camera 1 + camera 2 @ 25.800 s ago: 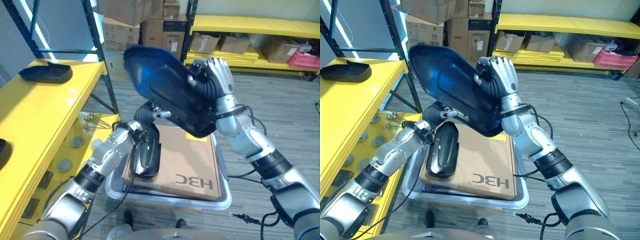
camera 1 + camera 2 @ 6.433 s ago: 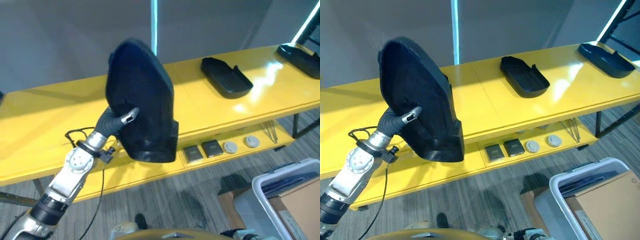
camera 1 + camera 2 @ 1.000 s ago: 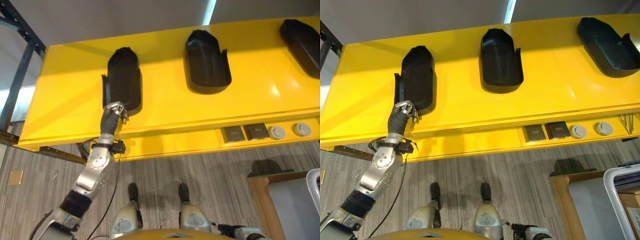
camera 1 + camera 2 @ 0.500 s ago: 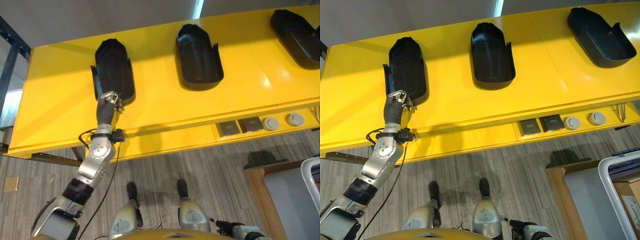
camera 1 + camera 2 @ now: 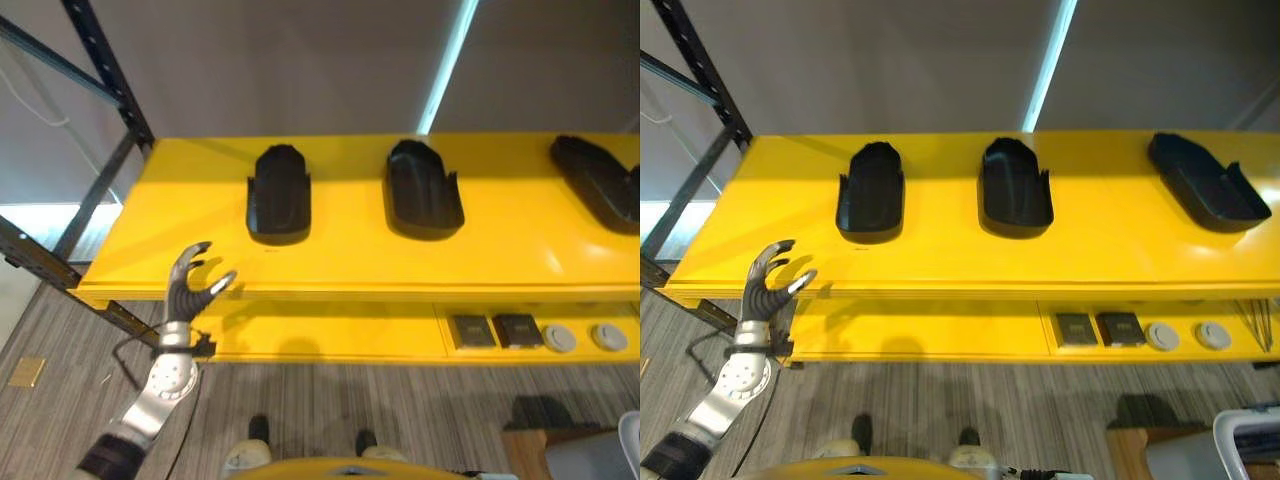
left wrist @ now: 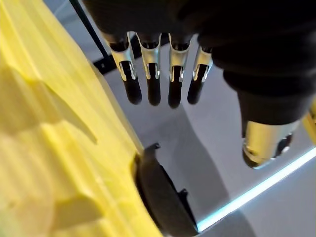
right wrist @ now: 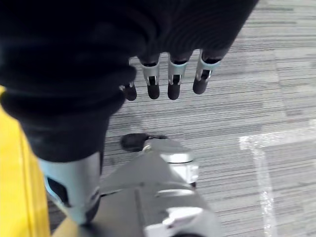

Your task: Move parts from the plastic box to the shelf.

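left hand withdrawn from shelved part.

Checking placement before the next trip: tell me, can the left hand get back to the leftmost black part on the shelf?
Probably yes: the left hand is open at the shelf's front edge, nothing between it and the leftmost black part.

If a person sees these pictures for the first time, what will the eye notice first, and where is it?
First the long yellow shelf across the view, with three black parts spaced along its top: the left part, the middle part and the right part. Next the left hand, open and empty, raised in front of the shelf's front edge, below the left part and apart from it. The right hand hangs open over the grey floor.
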